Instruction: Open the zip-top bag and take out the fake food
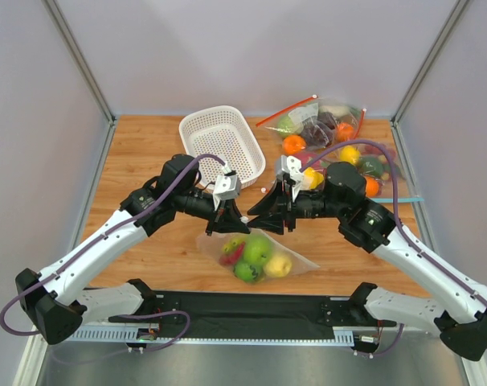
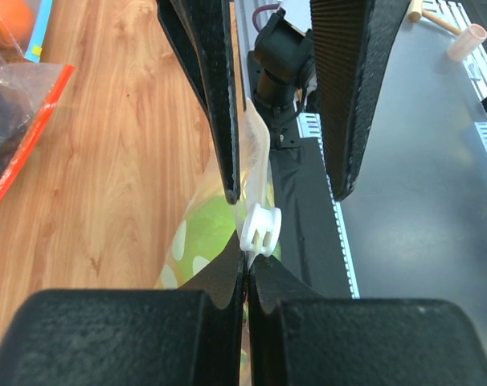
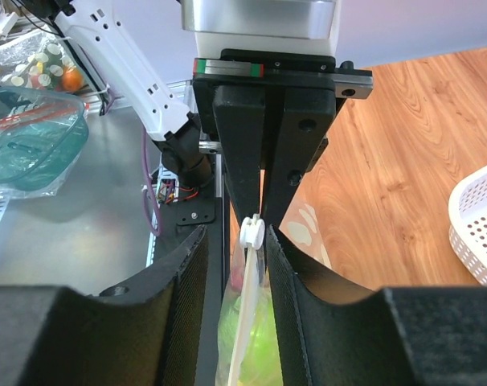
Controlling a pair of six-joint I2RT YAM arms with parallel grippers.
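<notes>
The polka-dot zip-top bag [image 1: 255,253] hangs between both grippers over the near table, its bottom resting on the wood. The fake food [image 1: 257,251] inside shows as green apples, a red piece and a yellowish round fruit. My left gripper [image 1: 231,221] is shut on the bag's top edge [image 2: 255,161], just behind the white slider [image 2: 259,229]. My right gripper [image 1: 263,215] is open, and its fingers [image 3: 308,305] straddle the zip edge [image 3: 247,322] with the slider [image 3: 251,232] between them. In the left wrist view a green apple [image 2: 207,233] shows through the dots.
A white basket [image 1: 222,143] stands at the back centre. Undotted bags of fruit [image 1: 332,137] with red and blue zip strips lie at the back right, and one [image 2: 18,137] shows in the left wrist view. The black base rail [image 1: 251,310] runs along the near edge.
</notes>
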